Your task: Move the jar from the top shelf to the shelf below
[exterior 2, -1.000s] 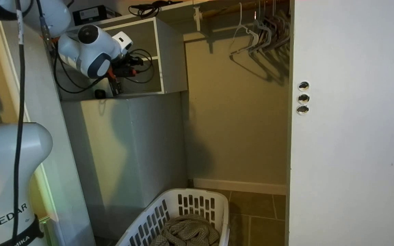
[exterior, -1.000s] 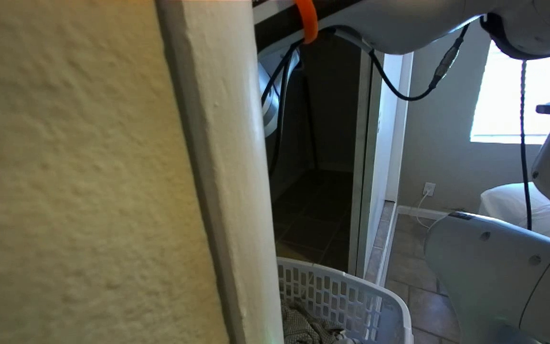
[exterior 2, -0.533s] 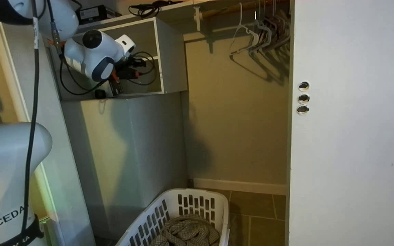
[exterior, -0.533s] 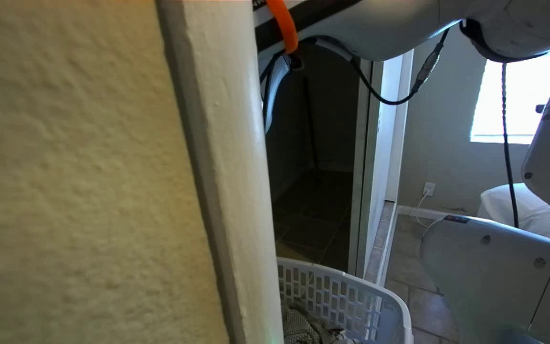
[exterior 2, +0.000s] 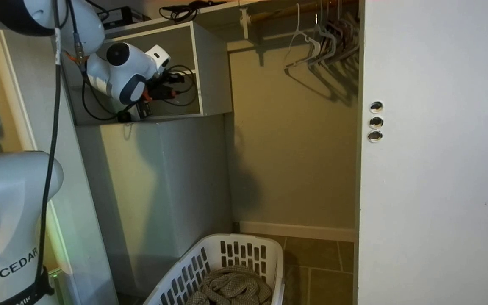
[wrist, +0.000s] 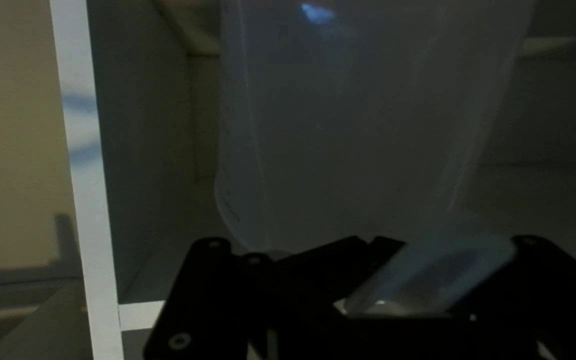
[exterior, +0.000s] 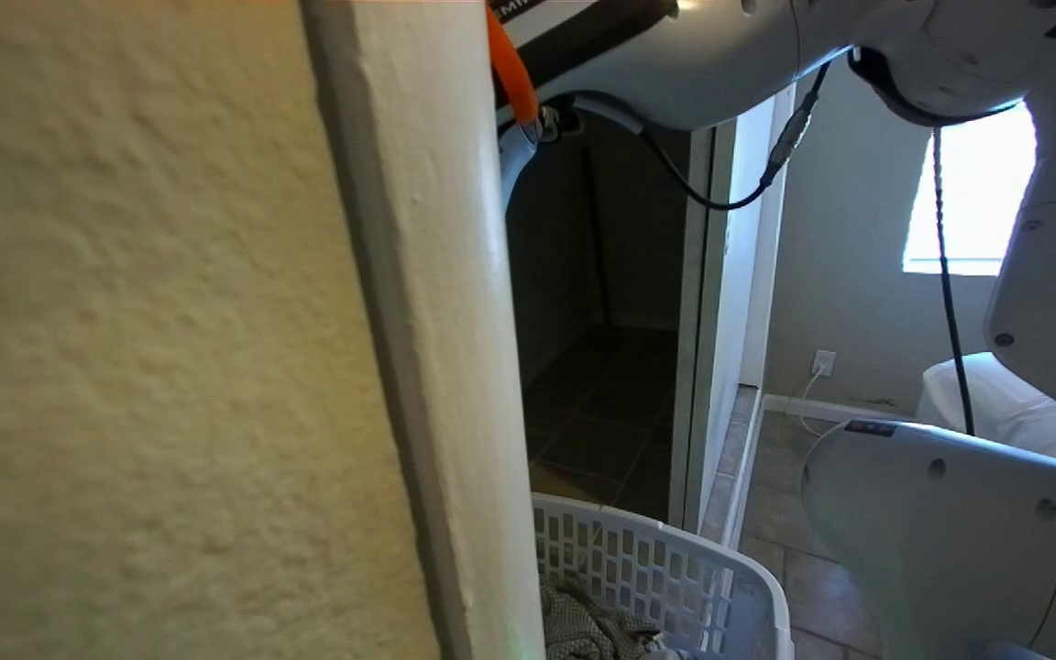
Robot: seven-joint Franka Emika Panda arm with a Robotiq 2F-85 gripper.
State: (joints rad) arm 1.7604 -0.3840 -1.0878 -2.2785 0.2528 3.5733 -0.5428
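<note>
One translucent jar [wrist: 358, 135] fills the middle of the wrist view, running from the claw [wrist: 371, 246] at the bottom of the picture straight up past its top edge; as far as it shows, its long axis points away from the claw. I cannot make it out in the exterior views. The claw looks narrow, its fingertips [wrist: 340, 254] close together at the jar's near end, with a clear flap [wrist: 433, 277], seemingly the jar's own, lying across its dark body, so I take it to be gripping the jar. The middle shelf [wrist: 140, 315] shows its front edge beside the claw, and the side panel [wrist: 138, 150] stands left of the jar, apart from it. The tan wall [wrist: 13, 125] is left of that panel here, yet right of it where an exterior view shows the shelf unit [exterior 2: 212, 72], so I judge the wrist view turned over: the jar then hangs below the claw, at the lower compartment [exterior 2: 191, 109], in front of it or just inside. The arm [exterior 2: 129, 72] stands at the unit's open front. Remaining, I judge: ease the jar inward, lower its unseen base onto the bottom board [exterior 2: 178, 115], and release.
</note>
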